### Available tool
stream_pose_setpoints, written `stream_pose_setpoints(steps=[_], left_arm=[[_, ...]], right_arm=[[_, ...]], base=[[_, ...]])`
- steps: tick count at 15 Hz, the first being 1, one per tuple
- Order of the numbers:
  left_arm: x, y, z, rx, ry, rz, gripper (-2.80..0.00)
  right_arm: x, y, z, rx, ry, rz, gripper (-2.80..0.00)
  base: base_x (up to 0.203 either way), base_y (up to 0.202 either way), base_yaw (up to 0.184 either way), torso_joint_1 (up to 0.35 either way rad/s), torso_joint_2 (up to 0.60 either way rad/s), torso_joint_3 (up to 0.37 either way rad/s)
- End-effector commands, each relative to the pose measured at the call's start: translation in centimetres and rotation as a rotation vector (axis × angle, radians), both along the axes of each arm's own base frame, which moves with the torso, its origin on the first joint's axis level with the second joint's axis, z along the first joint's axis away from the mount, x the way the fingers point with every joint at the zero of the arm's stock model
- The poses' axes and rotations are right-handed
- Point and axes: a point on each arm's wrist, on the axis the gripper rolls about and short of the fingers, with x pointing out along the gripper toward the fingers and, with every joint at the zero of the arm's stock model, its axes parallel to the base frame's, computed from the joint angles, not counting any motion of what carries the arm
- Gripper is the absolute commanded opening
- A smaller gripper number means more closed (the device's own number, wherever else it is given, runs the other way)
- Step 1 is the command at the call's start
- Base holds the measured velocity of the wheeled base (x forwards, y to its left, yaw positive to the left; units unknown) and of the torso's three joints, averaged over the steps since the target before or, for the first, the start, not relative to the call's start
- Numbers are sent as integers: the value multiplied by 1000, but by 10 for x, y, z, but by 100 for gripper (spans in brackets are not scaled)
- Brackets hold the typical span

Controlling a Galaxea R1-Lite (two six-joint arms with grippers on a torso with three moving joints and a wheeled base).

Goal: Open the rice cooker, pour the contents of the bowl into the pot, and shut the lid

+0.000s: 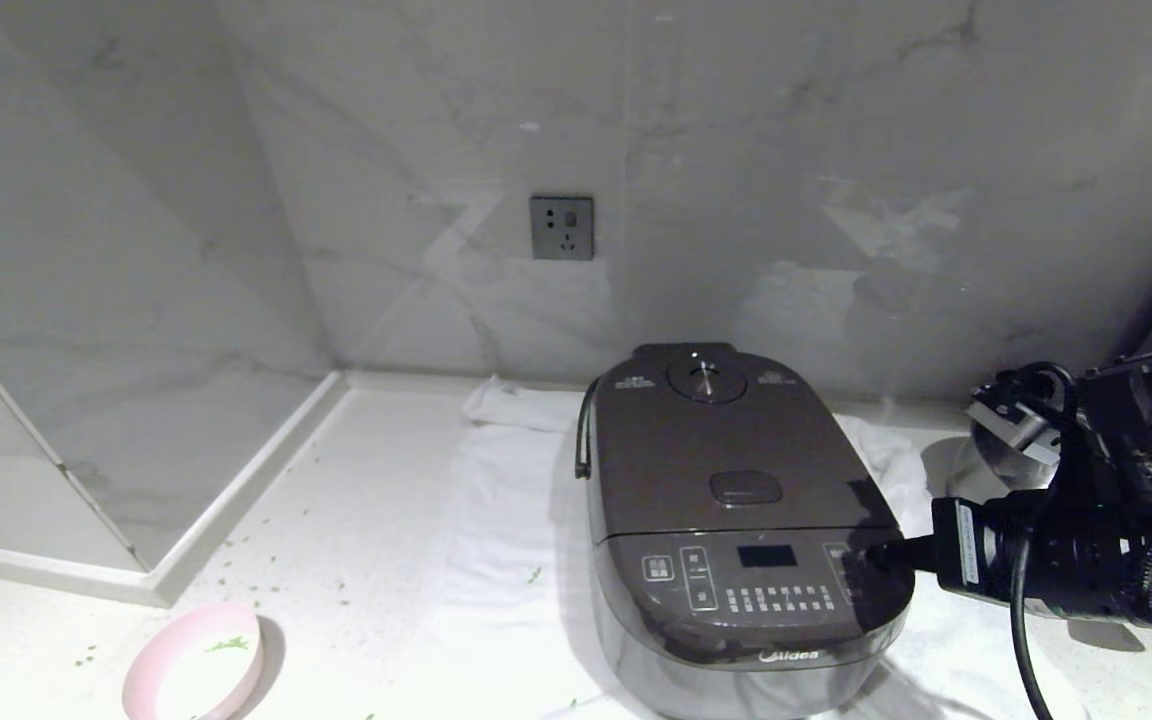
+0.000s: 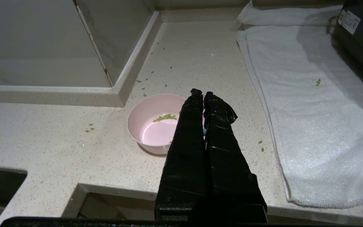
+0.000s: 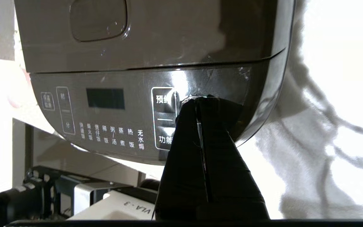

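- Marble-patterned wall panels back a pale speckled countertop; a grey wall socket sits at 11 o'clock above the rice cooker.
- Rice cooker: stands on a white towel, right of centre in the head view. Its lid is down flat, with the round steam vent at the rear and the release button near the front edge.
- My right gripper: reaches in from 3 o'clock. Both fingers are pressed together with nothing between them, and the tips rest against the right end of the front button panel.
- My left gripper: fingers likewise closed flat on each other, empty, hanging above the countertop just beside the bowl.
- Bowl: pale pink, upright on the countertop at 8 o'clock from the cooker, well apart from it. A few of the green contents cling to its inside.
- Scattered green bits lie on the countertop around the bowl, and one lies on the towel.
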Motion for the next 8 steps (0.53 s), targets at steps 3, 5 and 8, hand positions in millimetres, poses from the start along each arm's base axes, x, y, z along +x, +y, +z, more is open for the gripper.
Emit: stream_pose_setpoints(steps=[3,5,8], left_arm=[[0,0,0,1,0,-1,-280],[0,0,0,-5,0,-1,-280],[0,0,0,-5,0,1,-280]], right_arm=[[5,2,-10,-6,44,4,-280],[4,2,-19,-7,48,3,-280],[6,2,-19,7,-3,-4,-280]], base=[[0,0,0,0,0,0],[0,0,0,0,0,0],[0,0,0,0,0,0]])
